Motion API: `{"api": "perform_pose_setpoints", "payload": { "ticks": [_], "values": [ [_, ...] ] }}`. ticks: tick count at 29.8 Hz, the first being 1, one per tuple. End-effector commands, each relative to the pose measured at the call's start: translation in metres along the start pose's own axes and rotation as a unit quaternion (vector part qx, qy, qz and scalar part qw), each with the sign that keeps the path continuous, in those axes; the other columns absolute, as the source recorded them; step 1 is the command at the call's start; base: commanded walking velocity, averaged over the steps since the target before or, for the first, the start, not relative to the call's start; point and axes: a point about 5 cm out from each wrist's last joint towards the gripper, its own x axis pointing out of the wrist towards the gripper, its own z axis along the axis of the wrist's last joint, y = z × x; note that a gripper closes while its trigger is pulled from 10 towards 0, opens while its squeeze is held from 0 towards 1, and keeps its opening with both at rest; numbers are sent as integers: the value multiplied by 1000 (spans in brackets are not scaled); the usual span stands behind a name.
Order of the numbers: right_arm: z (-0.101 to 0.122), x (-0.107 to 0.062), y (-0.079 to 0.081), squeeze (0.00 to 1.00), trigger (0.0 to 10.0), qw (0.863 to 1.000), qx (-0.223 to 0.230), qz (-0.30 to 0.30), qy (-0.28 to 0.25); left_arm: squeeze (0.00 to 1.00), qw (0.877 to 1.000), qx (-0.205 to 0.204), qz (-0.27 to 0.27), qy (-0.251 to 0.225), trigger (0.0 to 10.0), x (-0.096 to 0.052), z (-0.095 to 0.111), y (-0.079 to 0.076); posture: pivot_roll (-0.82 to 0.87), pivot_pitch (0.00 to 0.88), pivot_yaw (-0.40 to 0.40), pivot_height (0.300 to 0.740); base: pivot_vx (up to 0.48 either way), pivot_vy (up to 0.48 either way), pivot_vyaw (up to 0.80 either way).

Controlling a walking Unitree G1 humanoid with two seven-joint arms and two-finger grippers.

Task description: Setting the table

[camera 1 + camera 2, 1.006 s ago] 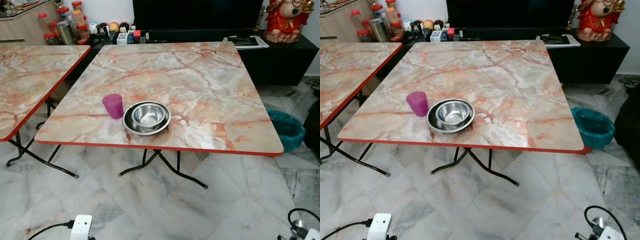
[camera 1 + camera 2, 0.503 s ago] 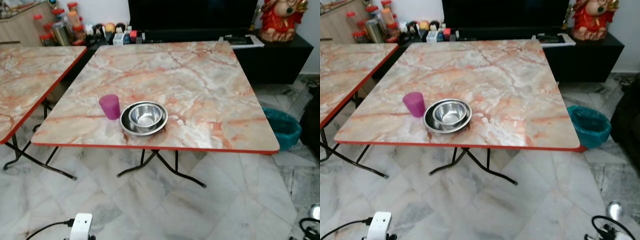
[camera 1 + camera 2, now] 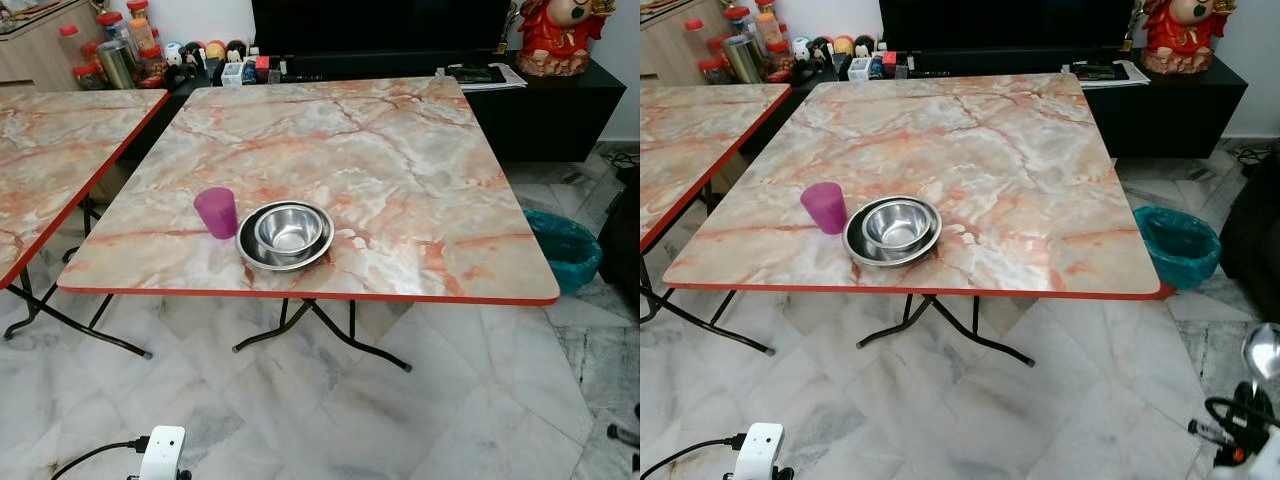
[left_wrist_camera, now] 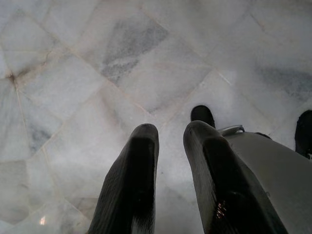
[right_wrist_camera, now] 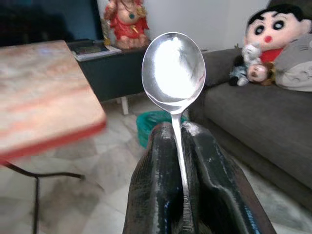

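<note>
A purple cup stands near the front left of the marble-patterned table. Right beside it a steel bowl sits inside a steel plate. My right gripper is shut on the handle of a steel spoon, bowl end up. In the right eye view the spoon shows low at the right, off the table and above the floor. My left gripper hangs over the marble floor, fingers slightly apart with nothing between them.
A second marble table stands at the left. A teal bin sits on the floor at the table's right. Behind are a black console and jars. A white part of my left arm shows above the floor. A grey sofa is right.
The camera has shifted slightly. My right gripper has lifted the spoon higher at the lower right. The cup, bowl and plate have stayed put.
</note>
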Motion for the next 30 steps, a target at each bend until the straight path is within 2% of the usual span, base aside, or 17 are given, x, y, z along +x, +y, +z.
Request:
{"api": "perform_pose_setpoints", "payload": {
  "ticks": [1, 3, 4, 7, 8, 9, 10, 11, 13, 14, 15, 17, 19, 26, 30],
  "values": [
    [14, 13, 19, 0, 10000, 999, 15, 27, -8, 0, 1000, 5, 5, 5, 10000, -1, -2, 4, -159, 40, 56, 740, 0, 0, 0],
    [17, 15, 23, 0, 10000, 999, 20, 34, -4, 0, 1000, 5, 5, 5, 10000, -1, -2, 4, -159, 40, 56, 740, 0, 0, 0],
    [21, 20, 31, 0, 10000, 999, 25, 43, -10, 0, 1000, 3, 6, 3, 10000, -1, -2, 4, -153, 39, 52, 740, 0, 0, 0],
    [34, 35, 63, 0, 10000, 994, 62, 85, -10, 0, 1000, -2, 8, -1, 10000, -1, -2, 3, -144, 34, 47, 740, 0, 0, 0],
    [36, 37, 70, 0, 10000, 993, 66, 94, -12, 0, 1000, -4, 8, -2, 10000, -1, -2, 3, -144, 34, 47, 740, 0, 0, 0],
    [44, 42, 86, 0, 10000, 990, 72, 123, -13, 0, 1000, -8, 10, -5, 10000, -1, -2, 2, -133, 33, 40, 740, 0, 0, 0],
    [47, 46, 96, 0, 10000, 987, 87, 133, -12, 0, 1000, -13, 12, -8, 10000, -1, -2, 2, -127, 31, 37, 740, 0, 0, 0],
    [47, 46, 96, 0, 10000, 987, 87, 133, -12, 0, 1000, -13, 12, -8, 10000, -1, -2, 2, -127, 31, 37, 740, 0, 0, 0],
    [53, 57, 137, 0, 10000, 975, 134, 176, 7, 0, 999, -22, 17, -16, 10000, -1, -1, 2, -115, 30, 32, 740, 0, 0, 0],
    [53, 58, 143, 0, 10000, 973, 141, 182, 11, 0, 999, -23, 19, -17, 10000, -1, -1, 2, -113, 29, 30, 740, 0, 0, 0],
    [52, 59, 150, 0, 10000, 970, 142, 196, 16, 0, 999, -24, 20, -17, 10000, -1, -1, 2, -107, 28, 27, 740, 0, 0, 0],
    [51, 60, 162, 0, 10000, 967, 118, 225, 21, 0, 999, -25, 22, -17, 10000, -1, -2, 2, -91, 28, 22, 740, 0, 0, 0],
    [49, 62, 179, 0, 10000, 960, 129, 247, 39, 0, 999, -32, 33, -19, 10000, -1, -3, 3, -84, 27, 20, 740, 0, 0, 0],
    [50, 64, 192, 0, 10000, 956, 129, 259, 43, 0, 999, -30, 40, -18, 10000, -2, -5, 5, -67, 22, 21, 740, 0, 0, 0],
    [48, 63, 195, 0, 10000, 957, 130, 256, 48, 0, 999, -25, 44, -14, 10000, -2, -6, 6, -66, 18, 25, 740, 0, 0, 733]
  ]
}}
